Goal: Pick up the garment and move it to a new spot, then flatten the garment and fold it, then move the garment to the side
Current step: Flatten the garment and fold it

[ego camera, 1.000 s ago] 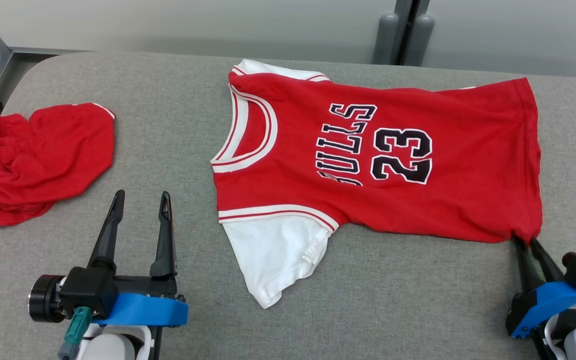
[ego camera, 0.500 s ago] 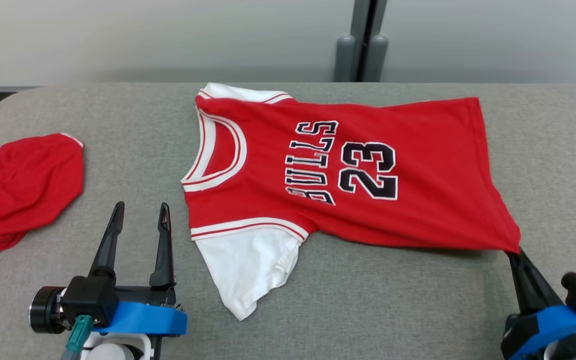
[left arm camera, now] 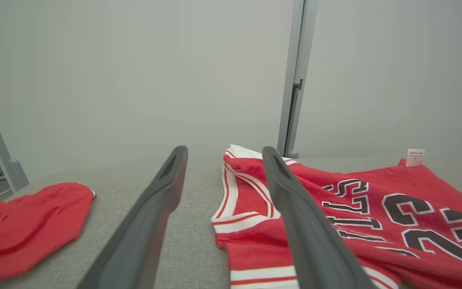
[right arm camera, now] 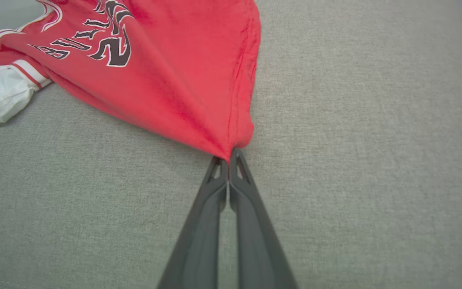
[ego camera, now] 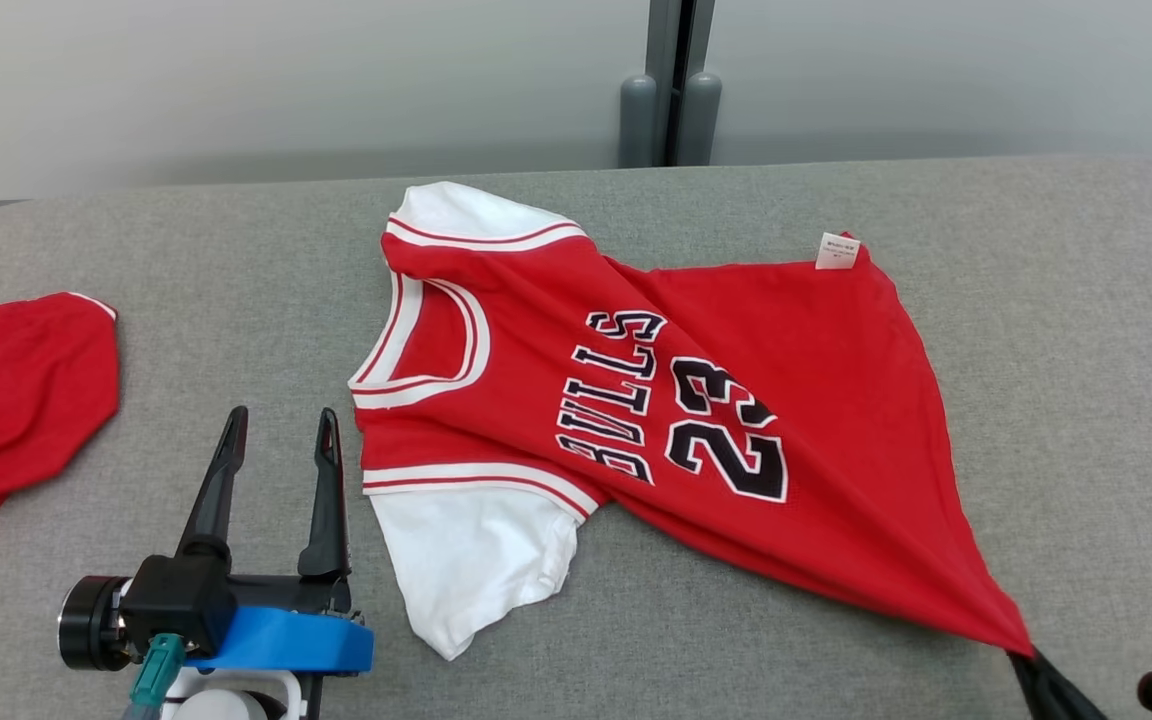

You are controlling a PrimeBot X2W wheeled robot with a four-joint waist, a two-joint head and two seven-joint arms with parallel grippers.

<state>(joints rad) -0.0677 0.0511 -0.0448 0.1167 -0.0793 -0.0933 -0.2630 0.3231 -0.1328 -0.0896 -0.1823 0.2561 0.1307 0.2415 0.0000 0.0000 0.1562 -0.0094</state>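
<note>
Your right gripper (right arm camera: 228,160) is clamped on the near hem corner of the jersey (ego camera: 816,400), whose length runs leftward to the neck opening (ego camera: 431,335) near your open, empty left gripper (ego camera: 281,415).

The garment (ego camera: 636,400) lies across the middle of the tabletop (ego camera: 1036,400), neck to the left and hem to the right. Its near right corner is pinched in the right gripper (right arm camera: 227,154) at the front right. The left gripper (ego camera: 281,415) sits at the front left, near the front sleeve but apart from it. At the far left lies a bunched cloth (ego camera: 16,400), perhaps shorts. A post (ego camera: 671,90) stands behind the tabletop.
</note>
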